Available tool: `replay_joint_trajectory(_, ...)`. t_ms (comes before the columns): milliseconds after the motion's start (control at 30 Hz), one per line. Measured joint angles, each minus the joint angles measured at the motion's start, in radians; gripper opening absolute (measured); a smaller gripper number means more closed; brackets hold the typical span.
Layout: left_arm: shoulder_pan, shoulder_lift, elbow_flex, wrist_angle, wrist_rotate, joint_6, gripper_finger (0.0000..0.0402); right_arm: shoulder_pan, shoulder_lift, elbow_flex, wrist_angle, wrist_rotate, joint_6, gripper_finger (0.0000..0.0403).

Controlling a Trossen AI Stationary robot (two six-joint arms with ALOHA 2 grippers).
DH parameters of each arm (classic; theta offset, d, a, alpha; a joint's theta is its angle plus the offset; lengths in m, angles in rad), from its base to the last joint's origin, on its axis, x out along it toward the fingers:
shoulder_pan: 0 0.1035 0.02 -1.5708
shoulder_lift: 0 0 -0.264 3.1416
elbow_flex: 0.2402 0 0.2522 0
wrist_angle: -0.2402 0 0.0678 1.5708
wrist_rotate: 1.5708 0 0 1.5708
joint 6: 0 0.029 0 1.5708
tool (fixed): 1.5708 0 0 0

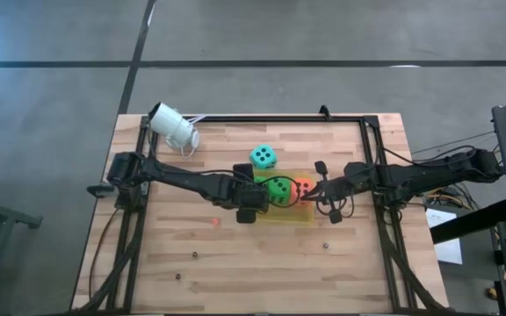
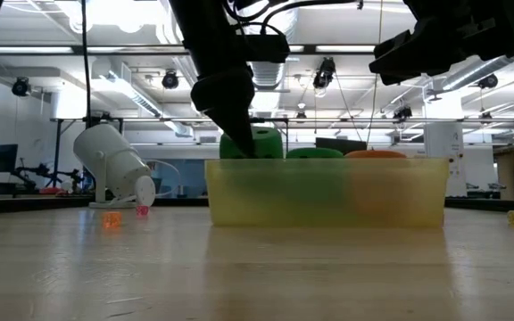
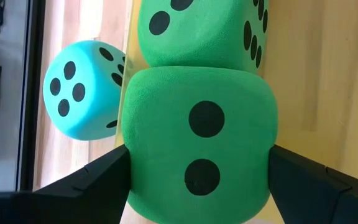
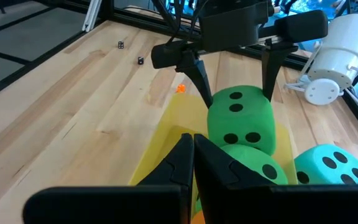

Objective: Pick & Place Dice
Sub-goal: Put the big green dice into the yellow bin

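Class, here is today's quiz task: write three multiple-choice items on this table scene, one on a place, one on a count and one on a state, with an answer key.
1. Where is the teal die?
A. in the yellow tray
B. on the table beside the tray
C. in the right gripper

2. How many green dice are there?
A. one
B. two
C. four

3. How is the left gripper?
A. shut and empty
B. open, far from any die
C. around a green die

Key:
1 B: the high view shows it on the wood table, outside the yellow tray.
2 B: the left wrist view shows two green ones.
3 C: its fingers press both sides of the die; the right gripper is shut.
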Motion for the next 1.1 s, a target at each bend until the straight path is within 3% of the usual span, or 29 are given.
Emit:
replay_joint_trajectory(433, 0.000, -0.002, 0.001, 0.016, 0.000, 0.004, 0.0331, 0.000, 0.000, 0.000, 0.000, 0.000, 0.000, 0.0008)
replay_joint_trajectory(733, 0.000, -0.002, 0.001, 0.016, 0.000, 0.008, 0.0392, 0.000, 0.000, 0.000, 0.000, 0.000, 0.000, 0.0008)
replay_joint_trajectory(1100, 0.001, -0.002, 0.001, 0.018, 0.010, 0.037, 0.0399, 0.000, 0.000, 0.000, 0.000, 0.000, 0.000, 0.0008)
